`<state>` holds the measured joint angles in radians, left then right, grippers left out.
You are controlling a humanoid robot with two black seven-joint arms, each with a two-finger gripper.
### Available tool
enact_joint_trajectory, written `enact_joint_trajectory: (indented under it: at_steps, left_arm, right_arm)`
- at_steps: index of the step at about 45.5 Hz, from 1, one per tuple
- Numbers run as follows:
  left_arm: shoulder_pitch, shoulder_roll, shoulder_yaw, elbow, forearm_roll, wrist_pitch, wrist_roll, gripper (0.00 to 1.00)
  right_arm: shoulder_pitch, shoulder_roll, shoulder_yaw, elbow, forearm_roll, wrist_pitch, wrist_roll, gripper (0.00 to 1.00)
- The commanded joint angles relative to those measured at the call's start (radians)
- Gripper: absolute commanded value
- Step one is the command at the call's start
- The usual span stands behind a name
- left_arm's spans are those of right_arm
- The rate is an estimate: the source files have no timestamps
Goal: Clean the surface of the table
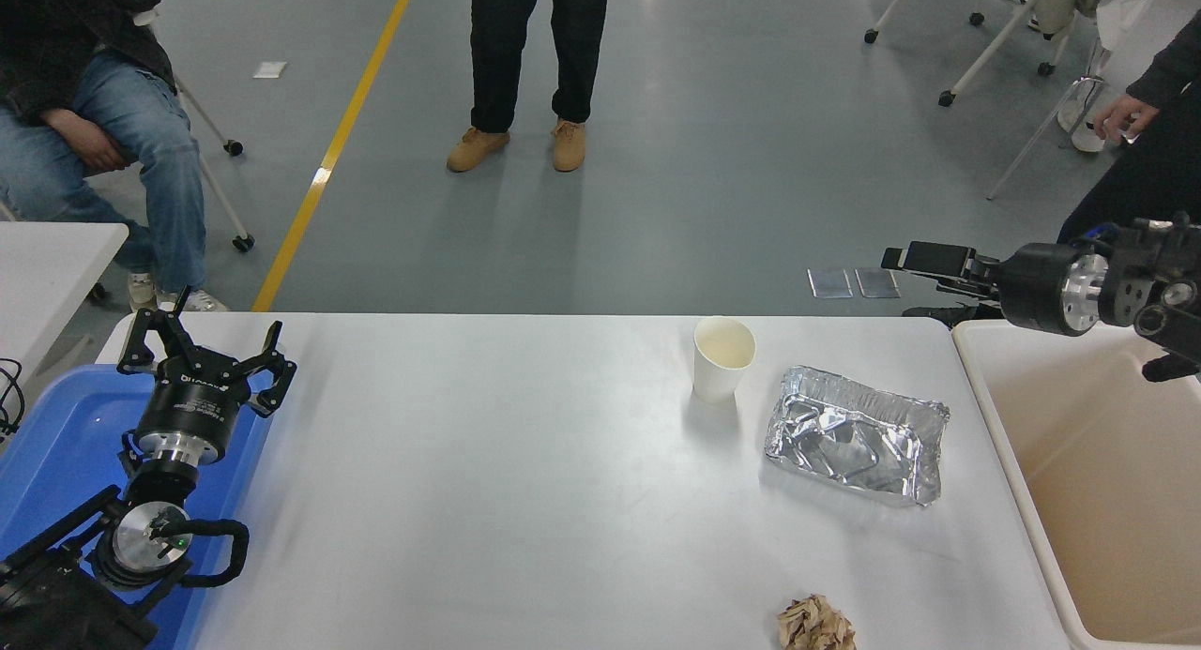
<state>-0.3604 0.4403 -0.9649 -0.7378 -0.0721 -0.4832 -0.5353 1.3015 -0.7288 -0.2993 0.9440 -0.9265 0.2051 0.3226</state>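
Across the lower half of the view stretches the table surface (525,481), a wide, smooth, matte white-grey top with rounded corners. It looks hard and rigid, so cleaning it likely means lifting away the loose items, each needing a gentle hold. A white paper cup (723,357) stands upright near the far edge; it is probably very light and easily crushed, best gripped around its wall or rim. Just beside it, to the right, lies a crinkled silver foil tray (856,436), thin, shiny and likely to dent, best pinched at its rolled rim. A crumpled brown paper wad (816,624) sits at the near edge, soft and light, easy to take anywhere. A beige plastic bin (1009,472) stands against the table's right end. The right gripper (924,258) reaches in horizontally from the right, above the table's far right corner, holding nothing; whether its fingers are parted cannot be told. The left gripper (205,350) rests parked at lower left over a blue tray (56,444), fingers spread and empty. People stand or sit beyond the table.
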Motion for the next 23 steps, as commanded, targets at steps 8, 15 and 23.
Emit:
enact_joint_trajectory:
  at_steps: [8, 15, 23]
  left_arm:
    - [0.001, 0.0, 0.0, 0.0, 0.0, 0.0, 0.0, 0.99]
    - [0.0, 0.0, 0.0, 0.0, 0.0, 0.0, 0.0, 0.99]
    - [0.0, 0.0, 0.0, 0.0, 0.0, 0.0, 0.0, 0.99]
  right_arm:
    - [0.137, 0.137, -0.156, 0.032, 0.058, 0.011, -0.131, 0.96]
    - [0.193, 0.239, -0.216, 0.025, 0.071, 0.0, -0.134, 0.96]
    - [0.208, 0.347, -0.277, -0.002, 0.069, -0.033, -0.134, 0.92]
